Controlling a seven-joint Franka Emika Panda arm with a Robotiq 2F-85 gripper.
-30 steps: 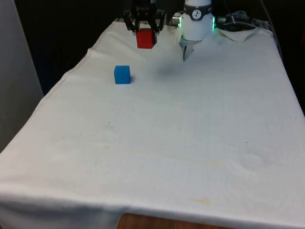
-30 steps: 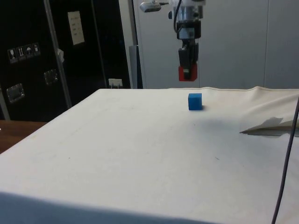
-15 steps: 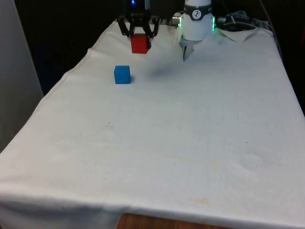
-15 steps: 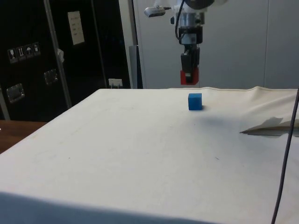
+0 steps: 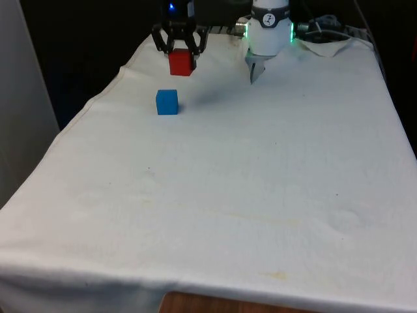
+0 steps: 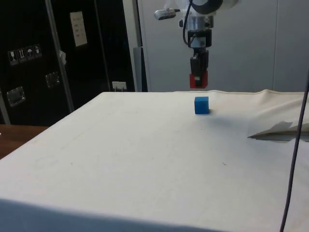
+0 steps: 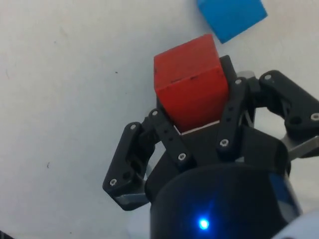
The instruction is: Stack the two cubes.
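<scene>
Red cube (image 5: 180, 62) is clamped between the pincer's (image 5: 180, 53) fingers, lifted off the table; blue cube (image 5: 167, 102) rests flat on the cloth, below the pincer and a little aside.

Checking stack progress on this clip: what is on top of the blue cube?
Nothing rests on the blue cube; its top face is bare. The red cube hangs in the gripper, apart from it and above the white cloth. The blue cube's underside is hidden.

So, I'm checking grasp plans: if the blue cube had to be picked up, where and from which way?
Take the blue cube from straight above, closing on two opposite vertical faces. It sits flat on the cloth, alone, with flat parallel sides. The claw is already shut on the red cube.
</scene>
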